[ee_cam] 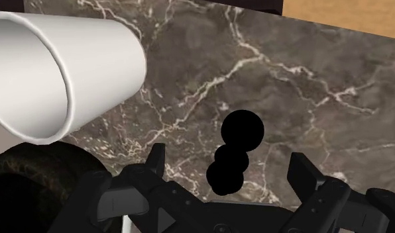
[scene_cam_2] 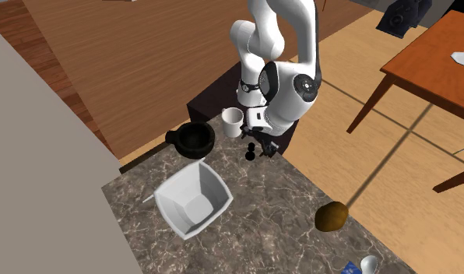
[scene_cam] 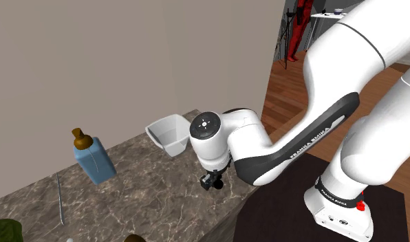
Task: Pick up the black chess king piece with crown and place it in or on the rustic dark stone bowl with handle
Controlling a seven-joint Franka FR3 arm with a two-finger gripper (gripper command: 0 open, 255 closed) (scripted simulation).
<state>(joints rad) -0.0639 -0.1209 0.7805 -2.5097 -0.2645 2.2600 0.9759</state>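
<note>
Jaws of my all-black two-finger gripper (ee_cam: 228,159) stand released, straddling the upright black chess king piece (ee_cam: 241,129); it sits centred between them, untouched.

A dark brown marble tabletop (scene_cam: 155,199), veined in white, runs along a plain grey-beige wall (scene_cam: 114,55) on the shoulder view's left. Past the wall's edge lies a floor (scene_cam_2: 121,54) of warm brown wooden planks, and far off on it stands a red upright shape (scene_cam: 296,31) — too distant to name. On the second exterior view's right an orange-brown wooden table (scene_cam_2: 433,62) stands on slim legs. The light is soft and even.
</note>
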